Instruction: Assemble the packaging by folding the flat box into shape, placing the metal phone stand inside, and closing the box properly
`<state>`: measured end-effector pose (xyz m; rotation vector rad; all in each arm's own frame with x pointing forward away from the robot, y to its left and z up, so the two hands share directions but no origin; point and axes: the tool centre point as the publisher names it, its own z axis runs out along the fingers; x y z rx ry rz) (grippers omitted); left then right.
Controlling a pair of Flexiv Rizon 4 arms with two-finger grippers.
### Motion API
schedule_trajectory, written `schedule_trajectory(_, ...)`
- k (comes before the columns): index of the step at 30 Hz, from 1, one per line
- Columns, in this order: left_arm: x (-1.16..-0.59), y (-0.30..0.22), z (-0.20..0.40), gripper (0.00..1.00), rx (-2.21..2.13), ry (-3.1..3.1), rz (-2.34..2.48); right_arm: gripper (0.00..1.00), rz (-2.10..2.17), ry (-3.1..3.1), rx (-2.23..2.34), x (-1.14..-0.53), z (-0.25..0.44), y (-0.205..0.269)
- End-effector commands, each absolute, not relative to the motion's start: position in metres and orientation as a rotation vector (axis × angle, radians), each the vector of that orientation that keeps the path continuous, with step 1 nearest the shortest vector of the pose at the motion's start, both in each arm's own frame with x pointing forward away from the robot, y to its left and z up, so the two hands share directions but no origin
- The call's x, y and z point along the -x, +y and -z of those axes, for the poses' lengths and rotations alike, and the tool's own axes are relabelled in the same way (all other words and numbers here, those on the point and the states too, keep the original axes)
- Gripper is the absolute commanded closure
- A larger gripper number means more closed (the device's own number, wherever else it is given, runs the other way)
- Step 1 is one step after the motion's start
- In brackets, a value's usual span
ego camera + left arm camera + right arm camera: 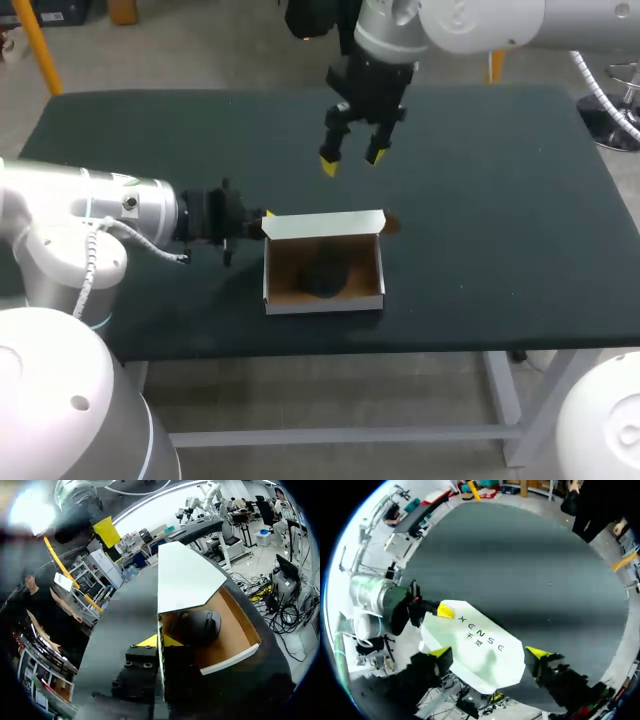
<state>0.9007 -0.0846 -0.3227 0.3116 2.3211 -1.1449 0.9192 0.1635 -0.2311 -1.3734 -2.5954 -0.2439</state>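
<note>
The dark table [500, 200] is taking up most of the head view, its matte surface running wide from left to right. My right arm [470, 25] is coming in from the far right and my left arm [90, 215] is lying low across the table's left side.

The box [325, 302] is sitting near the table's near edge, around the middle. It is folded into shape and standing open, white outside and brown inside. Its white lid [325, 225] is standing up along the far wall. The metal phone stand [322, 280] is resting inside on the box floor as a dark, rounded shape.

The left gripper [258, 222] is reaching the box's far left corner. In the left wrist view its yellow tips are sitting on either side of the far wall, pinching it. The right gripper [351, 158] is hanging above the table just beyond the box, its fingers spread wide and holding nothing. In the right wrist view the lid is showing under it.
</note>
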Motion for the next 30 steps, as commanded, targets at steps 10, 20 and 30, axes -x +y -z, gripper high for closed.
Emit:
schedule_trajectory(10, -0.8938, -0.0872, 0.3296, 1.00, -0.298, 2.295, 1.092, 0.00, 0.235, -2.578, 1.452, -0.9078, 0.2350, 0.1526)
schedule_trajectory(20, -0.8938, -0.0872, 0.3296, 1.00, -0.298, 2.295, 1.092, 0.00, 0.235, -2.578, 1.452, -0.9078, 0.2350, 0.1526)
schedule_trajectory(30, -0.8934, -0.0869, 0.3316, 1.00, -0.313, 2.271, 1.043, 0.00, 0.181, -2.444, 1.604, -0.9118, 0.2367, 0.1512)
